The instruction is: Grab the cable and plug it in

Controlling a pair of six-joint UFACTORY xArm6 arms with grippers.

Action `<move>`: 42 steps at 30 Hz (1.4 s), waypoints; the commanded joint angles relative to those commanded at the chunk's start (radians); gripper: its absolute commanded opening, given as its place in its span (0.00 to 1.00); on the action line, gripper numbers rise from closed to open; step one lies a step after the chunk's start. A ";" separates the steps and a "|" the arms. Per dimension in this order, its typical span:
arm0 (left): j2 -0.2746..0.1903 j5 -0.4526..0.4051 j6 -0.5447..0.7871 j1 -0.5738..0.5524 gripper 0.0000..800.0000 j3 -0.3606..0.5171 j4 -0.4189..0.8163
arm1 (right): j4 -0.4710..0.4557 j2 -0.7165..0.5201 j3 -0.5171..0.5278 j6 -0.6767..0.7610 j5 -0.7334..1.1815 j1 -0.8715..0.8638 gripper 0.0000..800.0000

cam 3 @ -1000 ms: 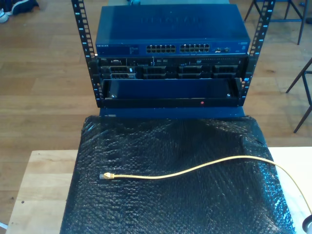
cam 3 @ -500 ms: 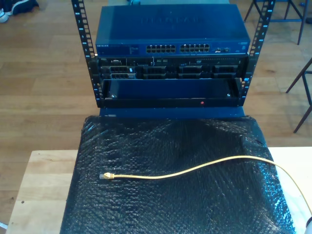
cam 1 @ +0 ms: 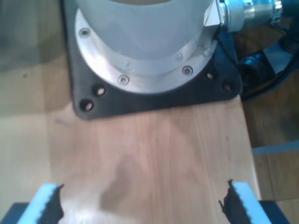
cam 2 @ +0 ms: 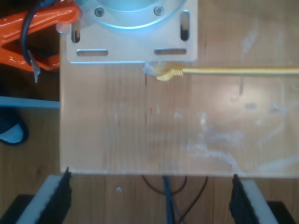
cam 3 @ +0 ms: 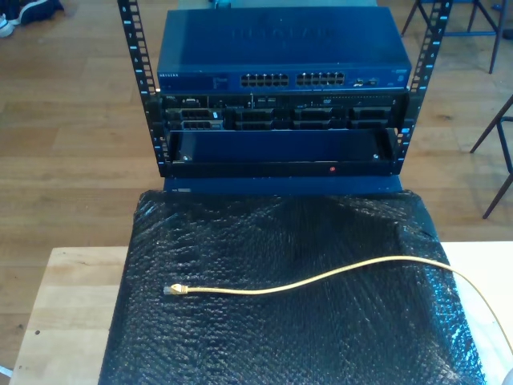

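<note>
Meanwhile, the cable (cam 3: 321, 277) lies unmoved on the black sheet (cam 3: 240, 241).

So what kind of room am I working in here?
Probably a lab or workshop test bench, not a real server room: a blue many-port network switch in an open black rack frame, a yellow network cable on black bubble-wrap matting, wooden floor.

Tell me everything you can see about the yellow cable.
The yellow cable is long and thin, lying loose in a gentle curve on the black bubble-wrap sheet. Its small clear plug rests towards the exterior view's left, while the rest arcs towards that view's right and runs down out of the picture. Nothing grips it. A yellow cable end with a plug also lies on bare wood beside a metal mounting plate in the second wrist view.
</note>
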 joint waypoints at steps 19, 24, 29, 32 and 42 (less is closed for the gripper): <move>0.000 0.064 -0.166 -0.080 1.00 -0.097 -0.054 | 0.199 0.032 -0.273 0.273 0.282 0.173 1.00; 0.000 0.141 -0.242 -0.164 1.00 -0.124 -0.055 | 0.262 0.061 -0.322 0.374 0.339 0.245 0.99; 0.000 0.181 -0.315 -0.241 1.00 -0.140 -0.064 | 0.319 0.121 -0.400 0.479 0.428 0.310 1.00; 0.000 0.190 -0.350 -0.273 1.00 -0.152 -0.095 | 0.359 0.144 -0.437 0.514 0.468 0.311 1.00; 0.008 0.229 -0.407 -0.333 1.00 -0.201 -0.138 | 0.537 0.150 -0.453 0.621 0.476 0.321 0.99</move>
